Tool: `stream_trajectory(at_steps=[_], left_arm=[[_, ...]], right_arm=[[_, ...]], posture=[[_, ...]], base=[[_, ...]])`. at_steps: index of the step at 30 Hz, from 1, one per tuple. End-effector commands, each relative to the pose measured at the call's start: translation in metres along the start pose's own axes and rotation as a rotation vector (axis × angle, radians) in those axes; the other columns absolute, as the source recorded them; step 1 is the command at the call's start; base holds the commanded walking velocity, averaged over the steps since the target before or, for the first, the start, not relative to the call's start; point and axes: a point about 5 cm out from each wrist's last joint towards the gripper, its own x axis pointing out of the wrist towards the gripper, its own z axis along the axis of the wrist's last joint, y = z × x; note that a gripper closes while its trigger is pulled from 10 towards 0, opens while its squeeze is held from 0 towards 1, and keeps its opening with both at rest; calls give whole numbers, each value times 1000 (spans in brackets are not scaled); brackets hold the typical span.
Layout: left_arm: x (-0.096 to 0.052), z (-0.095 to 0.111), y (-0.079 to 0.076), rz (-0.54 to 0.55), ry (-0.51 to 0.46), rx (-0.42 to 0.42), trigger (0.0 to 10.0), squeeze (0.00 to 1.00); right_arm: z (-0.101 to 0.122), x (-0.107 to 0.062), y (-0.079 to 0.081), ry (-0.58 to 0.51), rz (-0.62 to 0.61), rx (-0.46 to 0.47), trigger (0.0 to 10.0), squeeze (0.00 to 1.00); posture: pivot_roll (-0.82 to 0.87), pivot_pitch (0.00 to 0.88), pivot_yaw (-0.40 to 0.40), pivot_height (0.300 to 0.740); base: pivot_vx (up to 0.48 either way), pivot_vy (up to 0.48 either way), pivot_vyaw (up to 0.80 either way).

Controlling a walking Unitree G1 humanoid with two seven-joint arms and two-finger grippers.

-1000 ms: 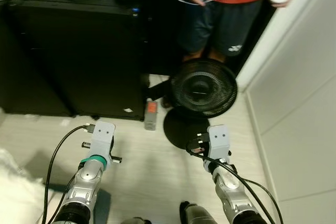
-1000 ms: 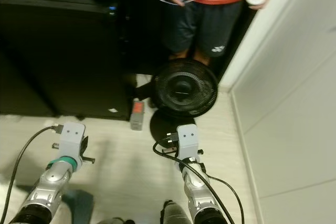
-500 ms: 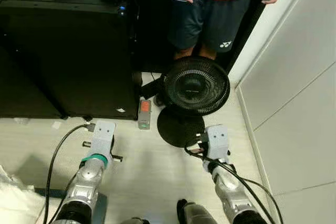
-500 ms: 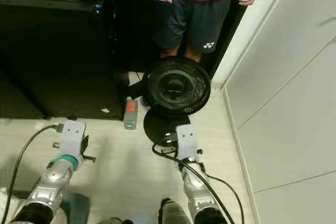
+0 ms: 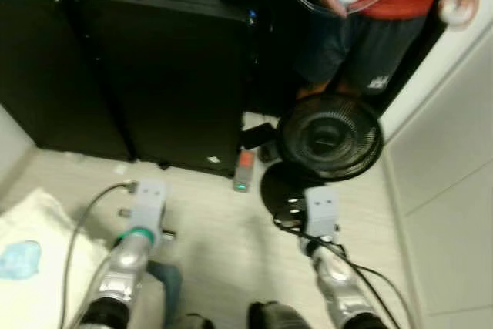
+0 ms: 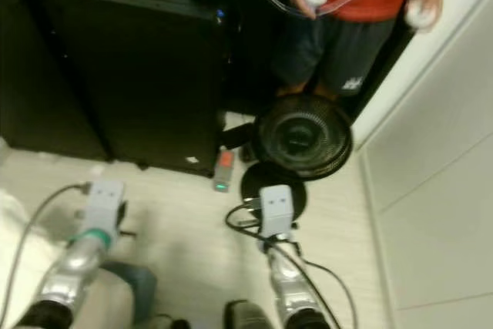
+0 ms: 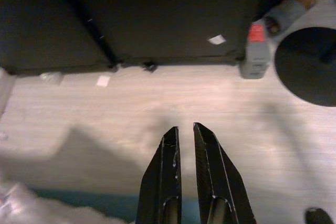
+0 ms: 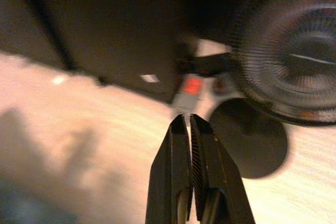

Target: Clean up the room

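A white cloth (image 5: 46,236) with a pale blue patch (image 5: 18,259) lies on the floor at the lower left. A blue garment (image 5: 166,289) lies on the floor beside my left arm (image 5: 145,204); its teal edge (image 7: 89,203) shows in the left wrist view under the fingers. My left gripper (image 7: 184,129) is shut on nothing and hangs above the pale wood floor. My right gripper (image 8: 187,118) is also shut and empty, pointing toward a grey power strip (image 8: 190,91) with a red switch.
A black cabinet (image 5: 162,75) stands ahead. A black floor fan (image 5: 330,136) on a round base (image 5: 279,187) stands at the right, the power strip (image 5: 243,172) beside it. A person (image 5: 377,13) holding two white controllers stands behind the fan. White panels (image 5: 454,159) line the right.
The camera has swung left and blurred, so the whole scene shifted right. More of the white cloth came into view at the lower left. Both arms hold the same pose.
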Motion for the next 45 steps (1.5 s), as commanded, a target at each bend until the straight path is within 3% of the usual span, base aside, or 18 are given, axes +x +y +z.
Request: stream_trajectory(at_steps=[1,24,39,45], left_arm=[[-1,-3,-5,-17,9,5,10000,0],[0,-1,-6,-23,5,5,10000,0],[-1,-3,-8,-26,13,-8,10000,0],[-2,-4,-7,-28,14,-7,10000,0]], right_arm=[[-6,-4,-4,25,-15,2,10000,0],[-6,-4,-4,28,-18,-2,10000,0],[-6,-4,-4,31,-15,-6,10000,0],[-7,-4,-4,33,-7,-3,10000,0]], posture=[[-78,67,12,740],[-79,68,15,740],[-77,70,13,740],[-77,70,13,740]], base=[[0,-409,0],[0,-416,0],[0,0,0],[0,0,746]])
